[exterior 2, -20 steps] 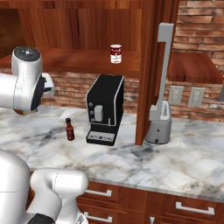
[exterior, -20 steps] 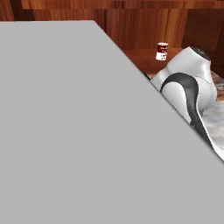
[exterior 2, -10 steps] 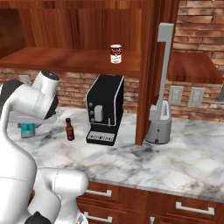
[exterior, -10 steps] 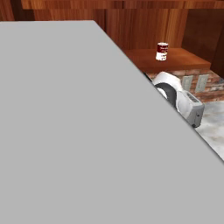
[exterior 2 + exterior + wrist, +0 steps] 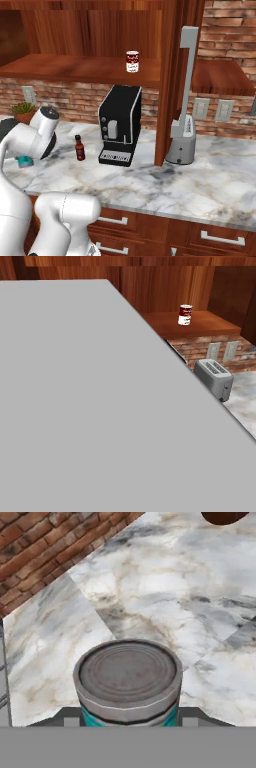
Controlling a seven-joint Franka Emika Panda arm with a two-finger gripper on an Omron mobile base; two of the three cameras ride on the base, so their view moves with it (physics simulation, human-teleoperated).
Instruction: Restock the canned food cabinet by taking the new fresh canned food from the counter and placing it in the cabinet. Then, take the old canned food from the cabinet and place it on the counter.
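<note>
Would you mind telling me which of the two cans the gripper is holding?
The teal can, between the gripper fingers above the counter; the red-and-white can stands alone on the cabinet shelf.

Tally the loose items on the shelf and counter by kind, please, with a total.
Cans: 2, red-and-white can on the shelf, teal can between the tool's fingers
Bottles: 1, dark sauce bottle
Appliances: 2, coffee machine, toaster
Potted plants: 1
Total: 6

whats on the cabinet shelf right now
One red-and-white can stands upright on the cabinet shelf. The shelf's left end is empty.
</note>
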